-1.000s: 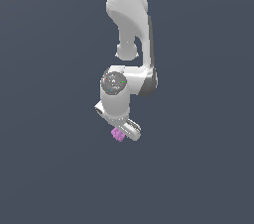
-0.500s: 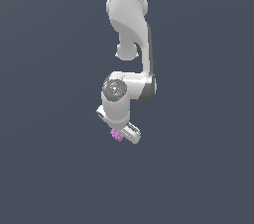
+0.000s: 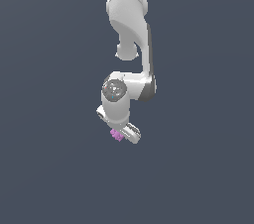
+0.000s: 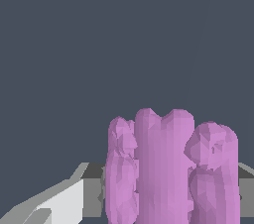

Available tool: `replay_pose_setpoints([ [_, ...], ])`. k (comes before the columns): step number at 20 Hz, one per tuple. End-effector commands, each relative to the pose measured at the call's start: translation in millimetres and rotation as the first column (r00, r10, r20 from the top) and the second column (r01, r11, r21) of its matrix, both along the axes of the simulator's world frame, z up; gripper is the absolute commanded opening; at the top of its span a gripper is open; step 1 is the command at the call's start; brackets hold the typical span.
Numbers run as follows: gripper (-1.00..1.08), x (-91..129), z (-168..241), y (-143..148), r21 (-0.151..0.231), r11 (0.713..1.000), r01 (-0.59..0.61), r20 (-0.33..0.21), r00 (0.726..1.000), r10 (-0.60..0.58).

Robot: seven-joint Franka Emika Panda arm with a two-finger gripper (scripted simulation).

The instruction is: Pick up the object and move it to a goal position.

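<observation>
The object (image 3: 117, 135) is a small pink-purple bumpy piece. In the exterior view it shows just under the white hand, near the middle of the picture. My gripper (image 3: 120, 135) is shut on it and holds it against a plain dark grey ground. In the wrist view the object (image 4: 168, 168) fills the near part of the picture as three ridged lobes, with a grey-white finger (image 4: 64, 200) on each side of it. The right finger shows only at the picture's edge.
The white arm (image 3: 130, 29) comes down from the top of the exterior view to the wrist (image 3: 117, 96). Only a flat dark grey ground shows around it. No goal marker shows in either view.
The hand with the object has shifted slightly, the wrist moving a little lower and toward the exterior view's right. The object stays held between the fingers.
</observation>
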State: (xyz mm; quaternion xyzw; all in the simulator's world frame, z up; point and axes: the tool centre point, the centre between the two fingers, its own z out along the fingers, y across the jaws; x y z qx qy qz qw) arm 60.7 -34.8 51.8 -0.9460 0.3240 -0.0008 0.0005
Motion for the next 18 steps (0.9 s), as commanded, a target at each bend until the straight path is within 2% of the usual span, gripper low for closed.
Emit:
replay_pose_setpoints([
  [1, -1.0, 0, 0, 0, 0.0, 1.0, 0.0, 0.0, 1.0, 0.0],
  [5, -1.0, 2, 3, 11, 0.0, 1.0, 0.0, 0.0, 1.0, 0.0],
  [9, -1.0, 5, 9, 34, 0.0, 1.0, 0.0, 0.0, 1.0, 0.0],
  [18, -1.0, 20, 33, 124, -0.001, 1.0, 0.0, -0.001, 1.0, 0.0],
])
